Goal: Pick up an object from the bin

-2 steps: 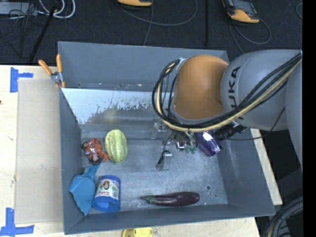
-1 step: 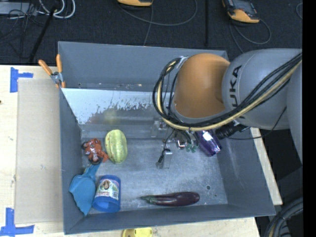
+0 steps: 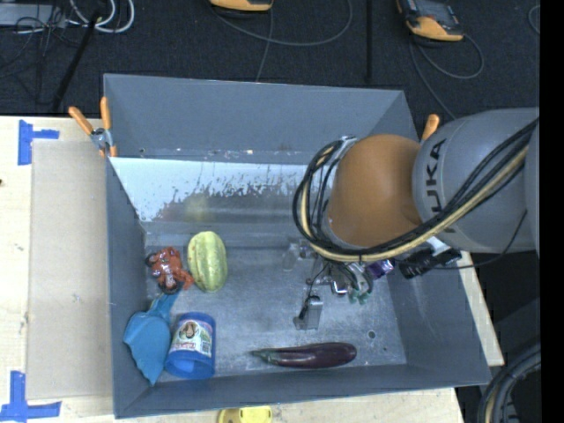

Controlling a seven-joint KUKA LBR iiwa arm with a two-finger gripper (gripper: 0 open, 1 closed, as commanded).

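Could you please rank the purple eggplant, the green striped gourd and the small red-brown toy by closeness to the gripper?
1. Dark purple eggplant, just below the gripper in the view, by the near wall.
2. Pale green striped gourd, mid-left.
3. Small red-brown toy, beyond the gourd, farthest left.

It's a robotics lab — arm, metal bin, trailing cables.

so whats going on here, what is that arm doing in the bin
A KUKA arm reaches into the grey bin from the right, its pincer low over bare floor right of middle. Nearest to it is a dark purple aubergine lying along the front wall. At the left lie a green-yellow oval fruit, a small red-brown thing, a blue dustpan and a blue labelled tub. All rest on the floor; nothing looks picked yet.
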